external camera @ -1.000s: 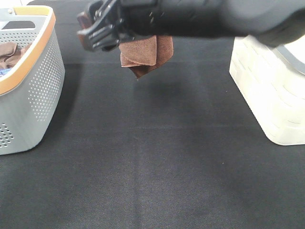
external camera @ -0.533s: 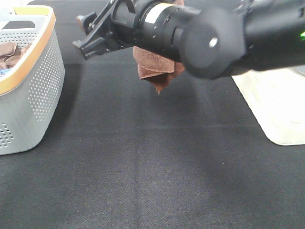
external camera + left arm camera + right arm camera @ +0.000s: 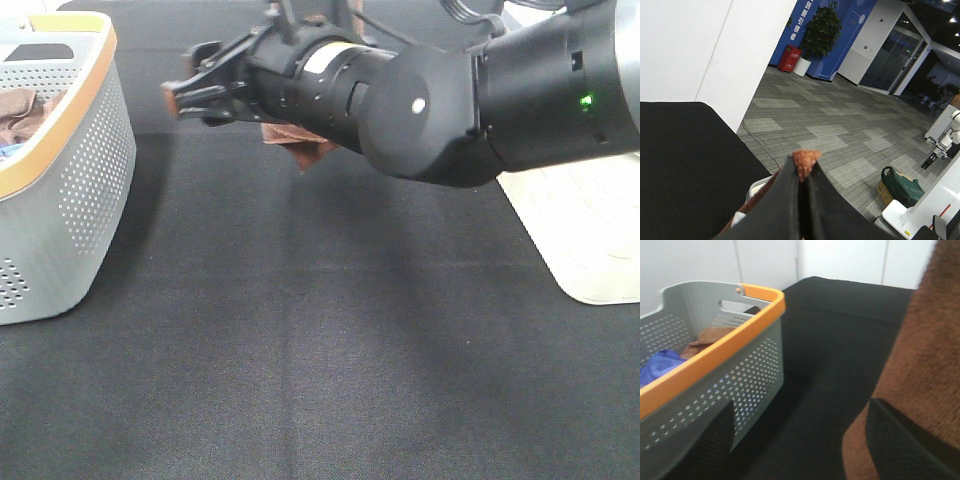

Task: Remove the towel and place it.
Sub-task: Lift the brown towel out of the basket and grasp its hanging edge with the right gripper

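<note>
The reddish-brown towel hangs above the black table, mostly hidden behind the big black right arm; only a lower corner shows. In the left wrist view my left gripper is shut, and a tuft of the towel sticks out between its tips. That gripper does not show clearly in the high view. My right gripper reaches toward the upper left near the grey basket. In the right wrist view its fingers stand wide apart, open, and the towel hangs against one side.
A grey perforated basket with an orange rim stands at the left and also shows in the right wrist view. It holds another brown cloth and something blue. A white basket stands at the right. Black cloth covers the table.
The big right arm has come lower and closer in the high view and now covers most of the towel. The hanging towel swung right, then back left.
</note>
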### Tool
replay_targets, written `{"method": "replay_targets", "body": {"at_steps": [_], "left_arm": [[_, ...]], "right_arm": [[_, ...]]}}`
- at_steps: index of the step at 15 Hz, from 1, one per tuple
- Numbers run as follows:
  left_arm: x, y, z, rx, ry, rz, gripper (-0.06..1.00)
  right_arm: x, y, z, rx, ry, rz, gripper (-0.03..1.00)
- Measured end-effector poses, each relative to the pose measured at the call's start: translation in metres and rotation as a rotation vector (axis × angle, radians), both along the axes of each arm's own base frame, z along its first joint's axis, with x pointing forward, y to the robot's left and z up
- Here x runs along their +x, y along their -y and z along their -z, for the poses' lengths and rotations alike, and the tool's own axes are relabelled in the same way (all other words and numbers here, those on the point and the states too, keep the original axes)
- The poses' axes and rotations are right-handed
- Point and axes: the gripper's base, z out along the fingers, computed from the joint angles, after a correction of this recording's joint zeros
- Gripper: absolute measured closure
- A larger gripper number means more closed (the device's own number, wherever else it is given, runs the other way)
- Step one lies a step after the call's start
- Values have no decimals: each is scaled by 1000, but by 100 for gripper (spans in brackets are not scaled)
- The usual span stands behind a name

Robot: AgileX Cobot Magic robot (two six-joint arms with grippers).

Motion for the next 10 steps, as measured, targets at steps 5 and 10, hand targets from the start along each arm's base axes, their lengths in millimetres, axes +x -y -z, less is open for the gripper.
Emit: {"method": "replay_targets", "body": {"at_steps": [5,10], "left_arm": [[0,0,0,0,0,0,94],[0,0,0,0,0,0,94]], "right_arm": [[4,11,7,-40,-71,132,27],[9,31,13,-168,-93,332,27]]}}
